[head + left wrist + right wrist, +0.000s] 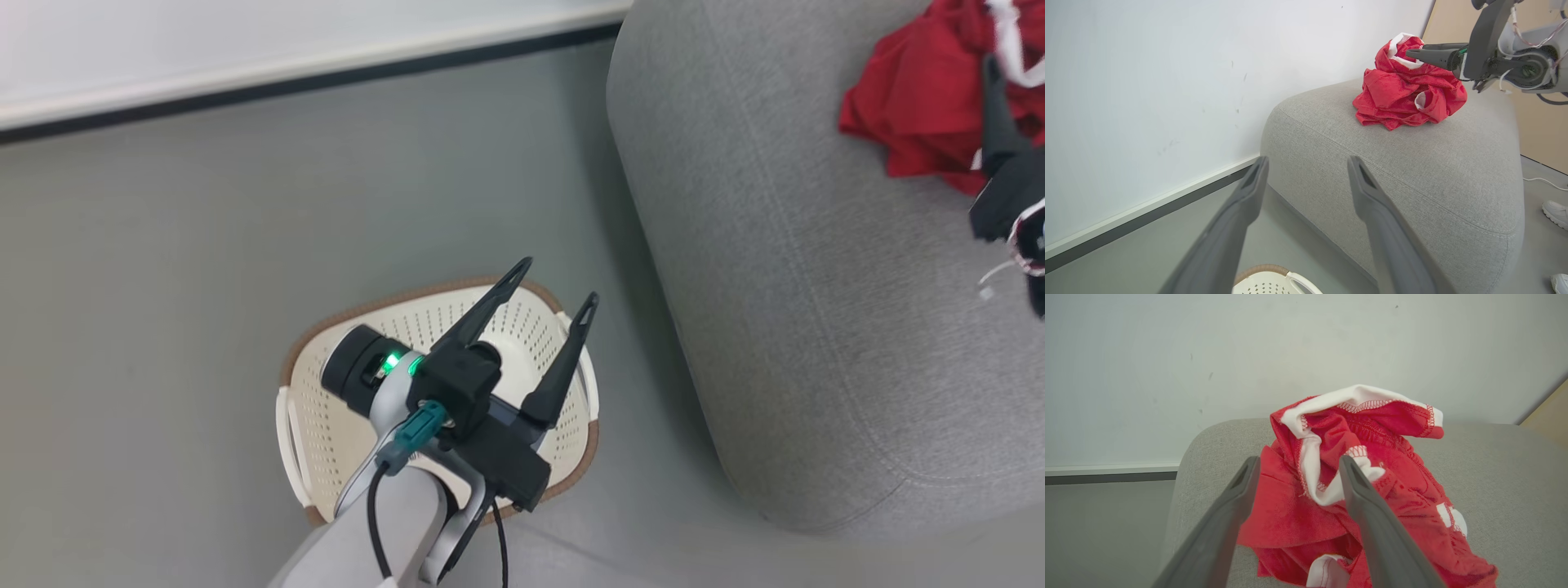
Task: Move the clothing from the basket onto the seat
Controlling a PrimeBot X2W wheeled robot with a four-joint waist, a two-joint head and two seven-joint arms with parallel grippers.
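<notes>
Hovering with the left gripper [556, 282] above the cream perforated plastic basket with a brown rim [326, 425], jaws spread wide, holding nothing. Bare grey floor [204, 286] open to the left of those jaws, rounded edge of the large grey woven-fabric seat [784, 286] close ahead and to the right. Reaching with the right gripper [1298, 460] over the seat top, jaws likewise wide apart, gripping nothing. Lying crumpled on the seat just ahead of and below those fingertips: bright red clothing with white trim [1355, 486], set back from the seat's near edge, white wall [1249, 355] beyond.
</notes>
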